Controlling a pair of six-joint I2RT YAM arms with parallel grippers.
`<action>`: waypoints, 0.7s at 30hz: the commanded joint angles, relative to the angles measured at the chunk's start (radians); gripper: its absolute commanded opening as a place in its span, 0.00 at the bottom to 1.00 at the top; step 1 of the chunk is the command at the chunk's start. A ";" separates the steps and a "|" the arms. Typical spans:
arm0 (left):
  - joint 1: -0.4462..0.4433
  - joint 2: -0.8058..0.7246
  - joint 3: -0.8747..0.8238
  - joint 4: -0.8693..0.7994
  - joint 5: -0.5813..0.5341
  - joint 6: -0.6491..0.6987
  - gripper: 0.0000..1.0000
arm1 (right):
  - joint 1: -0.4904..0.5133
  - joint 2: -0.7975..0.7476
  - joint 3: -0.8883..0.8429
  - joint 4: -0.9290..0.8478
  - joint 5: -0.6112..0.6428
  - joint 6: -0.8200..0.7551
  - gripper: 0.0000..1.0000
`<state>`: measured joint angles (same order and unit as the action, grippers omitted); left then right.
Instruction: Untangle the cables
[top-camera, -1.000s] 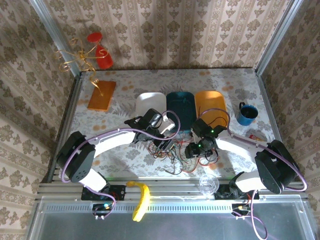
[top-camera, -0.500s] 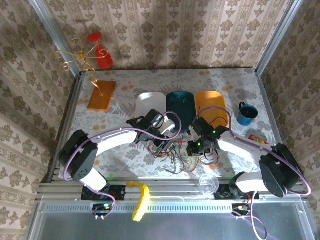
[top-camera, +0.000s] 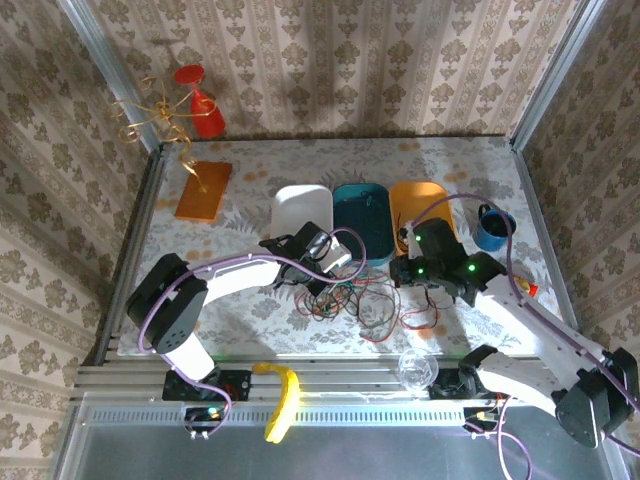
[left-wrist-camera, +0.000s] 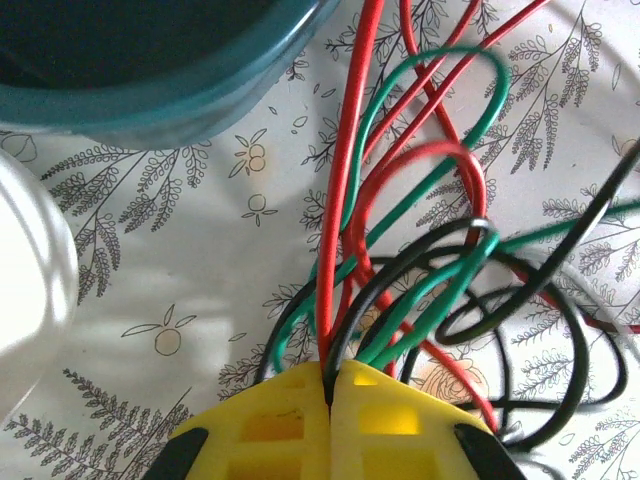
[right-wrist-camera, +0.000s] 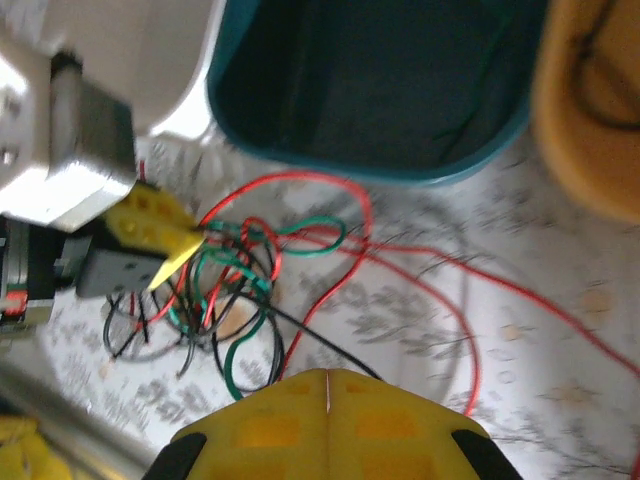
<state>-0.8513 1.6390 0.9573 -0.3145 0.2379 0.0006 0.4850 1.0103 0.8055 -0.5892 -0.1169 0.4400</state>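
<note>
The left gripper (left-wrist-camera: 328, 378) pinches the tangled cables (left-wrist-camera: 478, 235) on the surface (left-wrist-camera: 180, 260); the right gripper (right-wrist-camera: 328, 380) is closed, its hold unclear.

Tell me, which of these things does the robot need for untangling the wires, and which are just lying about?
For the job: thin red, green and black cables; left hand, shut on them; right hand, shut.

Lying about: white plastic tray; teal plastic tray; orange plastic tray; blue mug; yellow banana; flat orange block; clear glass.
</note>
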 joint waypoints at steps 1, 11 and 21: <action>-0.003 0.002 0.018 -0.042 -0.014 0.013 0.00 | -0.056 -0.064 0.047 -0.067 0.180 0.004 0.00; 0.011 -0.007 0.019 -0.067 -0.008 0.027 0.00 | -0.176 -0.108 0.059 -0.178 0.451 0.083 0.00; 0.052 -0.054 -0.022 -0.069 -0.049 0.029 0.00 | -0.257 -0.120 0.039 -0.220 0.471 0.128 0.00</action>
<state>-0.8223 1.6272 0.9550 -0.3340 0.2256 0.0017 0.2493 0.9092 0.8391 -0.7898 0.3218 0.5476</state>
